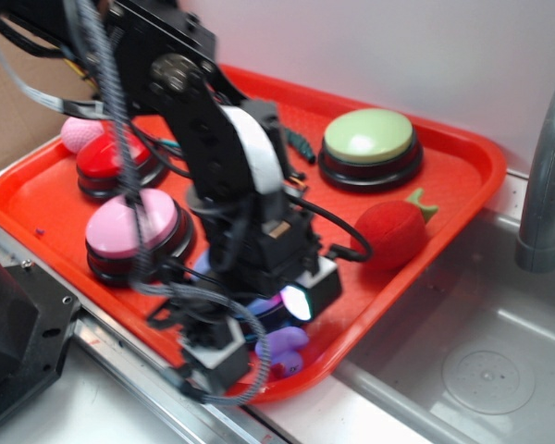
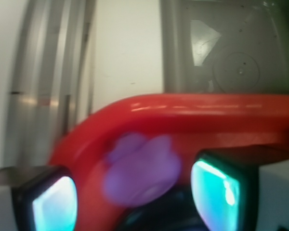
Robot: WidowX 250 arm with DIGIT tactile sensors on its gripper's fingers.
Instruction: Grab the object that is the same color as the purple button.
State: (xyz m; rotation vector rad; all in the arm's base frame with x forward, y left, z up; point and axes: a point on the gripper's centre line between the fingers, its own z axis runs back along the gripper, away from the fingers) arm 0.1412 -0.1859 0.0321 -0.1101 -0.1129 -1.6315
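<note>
**Grasp assessment: purple toy at the near tray corner**

Two glowing teal finger pads (image 2: 55, 204) fill the bottom of my wrist view, one at each side, with the purple toy (image 2: 142, 171) lying in the gap between them. I read the end effector (image 1: 264, 328) as open and straddling the toy, not gripping it; neither pad appears to touch it, though blur makes this uncertain.

Location: the toy sits in the near corner of the red tray (image 1: 462, 157), just inside the curved rim and right beside it. In the exterior view only part of it (image 1: 287, 350) shows under the arm. The purple button is mostly hidden behind the arm; I cannot place it reliably. A pink button (image 1: 129, 227), a red button (image 1: 111, 159) and a green button (image 1: 370, 137) stand elsewhere on the tray, with a red plush fruit (image 1: 390, 233) toward the sink (image 1: 499, 370).

Handling judgement:
1. The toy looks small, light and rubbery, so it should yield under pressure rather than break.
2. Its rounded, lobed shape may squirt out sideways under an off-centre pinch.
3. I would close across the widest part of the body, pads centred.
4. The nearby rim limits clearance on the outer side.
</note>
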